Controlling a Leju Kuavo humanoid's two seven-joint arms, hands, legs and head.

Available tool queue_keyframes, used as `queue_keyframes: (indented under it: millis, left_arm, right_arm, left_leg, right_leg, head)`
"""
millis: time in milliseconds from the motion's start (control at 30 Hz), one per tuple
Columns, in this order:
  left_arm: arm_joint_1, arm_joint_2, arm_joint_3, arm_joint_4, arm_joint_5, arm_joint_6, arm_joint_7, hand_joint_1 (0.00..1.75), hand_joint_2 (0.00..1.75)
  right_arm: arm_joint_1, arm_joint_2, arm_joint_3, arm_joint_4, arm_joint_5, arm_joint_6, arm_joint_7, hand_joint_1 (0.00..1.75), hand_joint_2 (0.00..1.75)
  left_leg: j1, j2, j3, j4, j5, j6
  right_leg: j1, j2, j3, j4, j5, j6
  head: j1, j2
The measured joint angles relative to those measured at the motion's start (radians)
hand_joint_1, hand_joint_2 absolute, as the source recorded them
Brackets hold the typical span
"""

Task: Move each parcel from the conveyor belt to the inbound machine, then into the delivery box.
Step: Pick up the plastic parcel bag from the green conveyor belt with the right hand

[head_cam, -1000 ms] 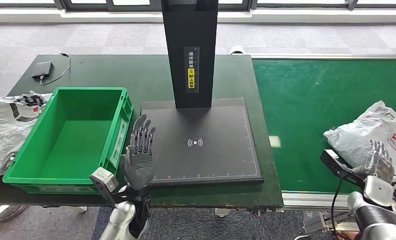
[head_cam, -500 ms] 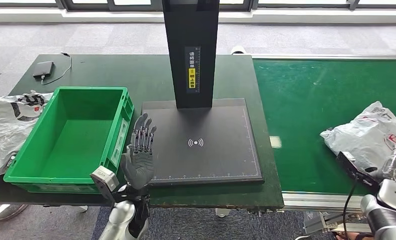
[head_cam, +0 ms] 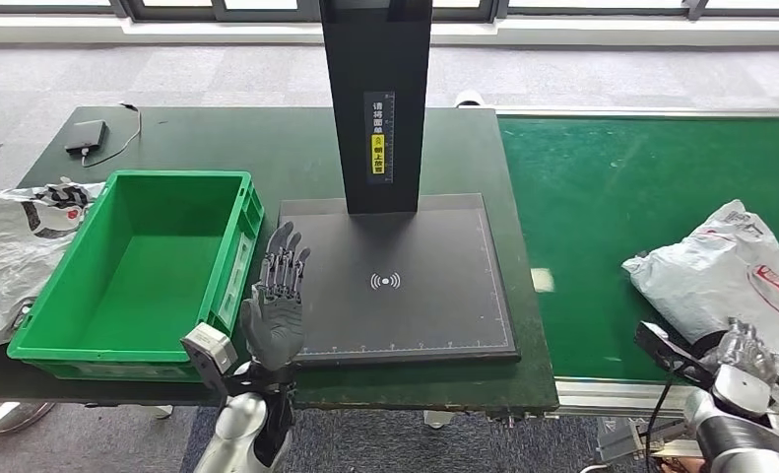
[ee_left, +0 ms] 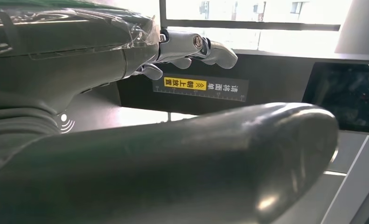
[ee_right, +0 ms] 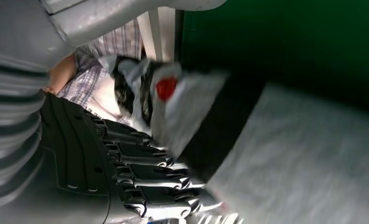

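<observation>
- Two hands are in the head view: the left hand (head_cam: 275,313) stands raised with its fingers straight and apart, holding nothing, between the green delivery box (head_cam: 32,325) and the inbound machine (head_cam: 444,296).
- The right hand (head_cam: 745,353) is at the near right, at the near edge of the grey parcel (head_cam: 720,276); I cannot tell if its fingers grasp the parcel.
- The parcel lies on the green conveyor belt (head_cam: 612,187), on its near right part, well apart from the inbound machine.
- In the right wrist view the dark fingers (ee_right: 140,179) are beside the crumpled plastic of the parcel (ee_right: 303,158), but the picture is blurred.
- The delivery box stands on the dark worktop (head_cam: 218,138), left of the machine, with nothing inside.
- A second plastic bag (head_cam: 11,246) lies at the far left of the box.
- A small black device (head_cam: 83,136) with a cable lies at the far left of the worktop.
</observation>
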Motion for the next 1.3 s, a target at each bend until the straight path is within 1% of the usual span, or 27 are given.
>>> queue_keyframes:
  millis: [167,200,300,333,433,533,600,667,733,800,900,967,1000,1100,1167,1233,1300]
  left_arm:
    - [-0.026,0.000,0.000,0.021,-0.004,-0.009,-0.001,0.00,0.00]
    - [-0.030,0.000,0.000,0.025,-0.004,-0.010,-0.001,0.00,0.00]
    - [-0.038,-0.001,0.000,0.035,-0.004,-0.010,-0.002,0.00,0.00]
    - [-0.040,-0.001,0.000,0.038,-0.004,-0.010,-0.002,0.00,0.00]
    - [-0.044,-0.001,0.000,0.047,-0.003,-0.007,-0.007,0.00,0.00]
    - [-0.042,0.000,0.002,0.048,0.003,0.009,-0.014,0.00,0.00]
    - [-0.034,0.000,0.002,0.041,0.008,0.029,-0.016,0.00,0.00]
    - [-0.020,0.000,0.003,0.027,0.012,0.051,-0.015,0.00,0.00]
    - [-0.006,0.000,0.003,0.012,0.015,0.069,-0.012,0.00,0.00]
    - [0.003,0.000,0.004,0.000,0.017,0.081,-0.009,0.00,0.00]
    - [0.008,0.000,0.005,-0.012,0.017,0.088,-0.006,0.00,0.00]
    - [0.010,0.000,0.006,-0.017,0.018,0.091,-0.003,0.00,0.00]
    - [0.010,0.000,0.006,-0.018,0.018,0.092,-0.001,0.00,0.00]
    - [0.009,0.000,0.006,-0.017,0.020,0.092,0.003,0.00,0.00]
    - [0.005,0.000,0.006,-0.015,0.022,0.092,0.004,0.00,0.00]
    - [-0.002,-0.001,0.006,-0.010,0.025,0.092,0.004,0.00,0.00]
    - [-0.012,-0.002,0.006,-0.003,0.027,0.093,0.004,0.00,0.00]
  right_arm:
    - [0.008,0.011,-0.006,0.006,0.012,0.150,-0.002,0.02,1.75]
    - [0.006,0.011,-0.008,0.006,0.014,0.169,-0.002,0.24,1.75]
    - [-0.001,0.012,-0.014,0.007,0.022,0.210,-0.014,1.53,1.75]
    - [-0.004,0.013,-0.015,0.007,0.026,0.229,-0.023,1.75,1.75]
    - [-0.016,0.018,-0.015,0.007,0.045,0.272,-0.052,1.75,1.75]
    - [-0.035,0.032,-0.015,0.008,0.068,0.245,-0.063,1.75,1.75]
    - [-0.059,0.052,-0.015,0.010,0.079,0.176,-0.059,1.75,1.75]
    - [-0.088,0.076,-0.015,0.011,0.079,0.068,-0.065,1.75,1.75]
    - [-0.122,0.100,-0.015,0.011,0.070,-0.032,-0.089,1.75,1.75]
    - [-0.151,0.120,-0.015,0.011,0.063,-0.091,-0.110,1.75,1.75]
    - [-0.168,0.141,-0.015,0.009,0.041,-0.153,-0.153,1.75,1.75]
    - [-0.168,0.154,-0.019,0.002,0.001,-0.239,-0.217,1.75,1.75]
    - [-0.167,0.160,-0.023,-0.005,-0.033,-0.297,-0.266,1.75,1.75]
    - [-0.152,0.180,-0.056,-0.041,-0.189,-0.458,-0.465,1.75,1.75]
    - [-0.137,0.194,-0.085,-0.071,-0.289,-0.504,-0.586,1.75,1.75]
    - [-0.113,0.210,-0.117,-0.114,-0.396,-0.514,-0.703,1.75,1.75]
    - [-0.067,0.231,-0.139,-0.195,-0.545,-0.516,-0.806,1.75,1.75]
  left_leg:
    - [0.000,0.001,0.002,0.000,0.000,0.000]
    - [0.000,0.001,0.002,0.000,0.000,0.000]
    - [0.001,0.001,0.004,0.000,0.000,0.000]
    - [0.001,0.001,0.004,0.000,0.000,0.000]
    - [0.001,0.001,0.005,0.000,-0.001,0.001]
    - [0.000,0.001,0.000,0.000,0.000,0.002]
    - [0.000,0.003,-0.005,0.000,0.000,0.002]
    - [0.000,0.005,-0.004,0.000,0.001,0.002]
    - [0.000,0.006,0.000,0.000,0.003,0.001]
    - [0.000,0.004,0.000,0.000,0.005,0.001]
    - [0.000,-0.001,-0.002,0.000,0.006,0.000]
    - [0.000,-0.002,-0.003,-0.001,0.006,0.000]
    - [0.000,-0.001,-0.003,-0.001,0.006,0.000]
    - [0.000,-0.001,-0.004,-0.001,0.006,0.000]
    - [0.000,-0.001,-0.004,-0.001,0.006,0.000]
    - [0.000,-0.002,-0.004,-0.001,0.006,0.000]
    - [0.000,-0.003,-0.005,0.000,0.006,0.000]
  right_leg:
    - [0.000,0.001,0.001,-0.001,0.000,0.000]
    - [0.000,0.001,0.002,-0.001,0.000,0.000]
    - [0.001,0.000,0.005,-0.001,0.000,0.000]
    - [0.001,0.000,0.005,-0.001,0.000,0.000]
    - [0.001,0.001,0.008,-0.002,0.000,0.001]
    - [0.000,0.001,0.008,-0.002,0.001,0.002]
    - [0.000,0.003,0.006,-0.002,0.002,0.002]
    - [0.000,0.005,0.004,-0.001,0.003,0.002]
    - [0.000,0.006,0.001,-0.001,0.005,0.001]
    - [0.000,0.004,0.000,0.000,0.006,0.001]
    - [0.000,0.000,-0.001,0.000,0.005,0.001]
    - [0.000,-0.001,-0.002,0.000,0.005,0.001]
    - [0.000,0.000,-0.002,0.000,0.005,0.001]
    - [0.000,0.000,-0.003,0.000,0.005,0.001]
    - [0.000,0.000,-0.004,0.000,0.005,0.001]
    - [0.000,-0.001,-0.004,0.000,0.005,0.001]
    - [0.000,-0.002,-0.004,0.000,0.005,0.001]
  head:
    - [0.000,0.000]
    - [0.000,0.000]
    - [0.000,0.000]
    - [0.000,0.000]
    - [0.000,0.000]
    - [0.000,0.000]
    - [0.000,0.000]
    - [0.000,0.000]
    - [0.000,0.000]
    - [0.000,0.000]
    - [0.000,0.000]
    - [0.000,0.000]
    - [0.000,0.000]
    - [0.000,0.000]
    - [0.000,0.000]
    - [0.000,0.000]
    - [0.000,0.000]
